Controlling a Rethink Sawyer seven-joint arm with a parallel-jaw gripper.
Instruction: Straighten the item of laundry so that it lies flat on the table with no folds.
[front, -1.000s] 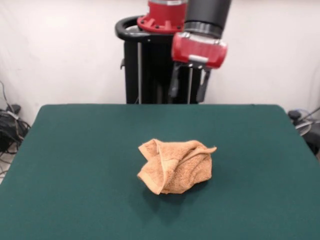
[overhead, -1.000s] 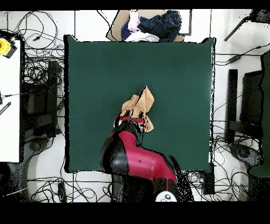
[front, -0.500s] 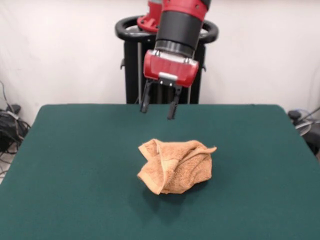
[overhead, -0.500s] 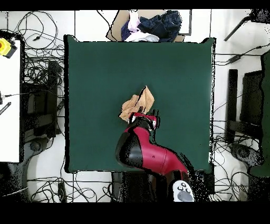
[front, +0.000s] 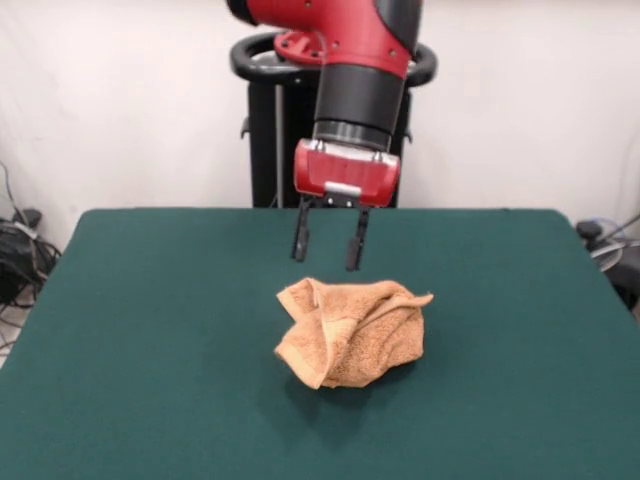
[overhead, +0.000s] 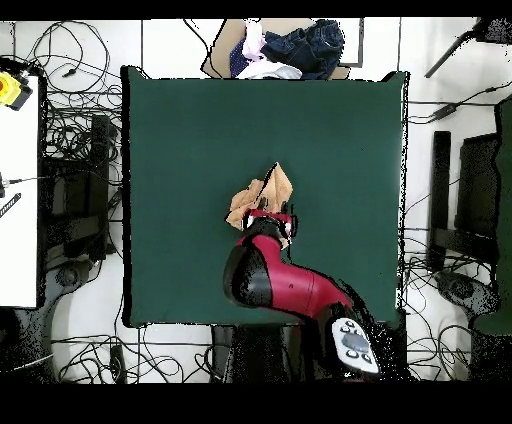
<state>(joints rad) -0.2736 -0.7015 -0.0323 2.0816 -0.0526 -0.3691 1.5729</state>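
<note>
The orange-tan terry towel (front: 350, 333) lies crumpled in a folded heap near the middle of the dark green table (front: 140, 330). In the overhead view the towel (overhead: 262, 196) is partly hidden under the arm. My gripper (front: 328, 260) hangs open and empty just above the towel's far edge, with two dark fingers (front: 299, 238) pointing down. It does not touch the cloth. In the overhead view the gripper shows at the end of the red arm. The stripe band and loop tag do not show.
The black pedestal (front: 275, 130) stands behind the table's far edge. In the overhead view a pile of dark and light clothes (overhead: 285, 48) sits beyond the table's top edge, and cables (overhead: 70, 130) litter the floor on both sides.
The gripper has come down and forward from high beside the pedestal to just above the towel's far edge. It has stayed open. The towel has not moved.
</note>
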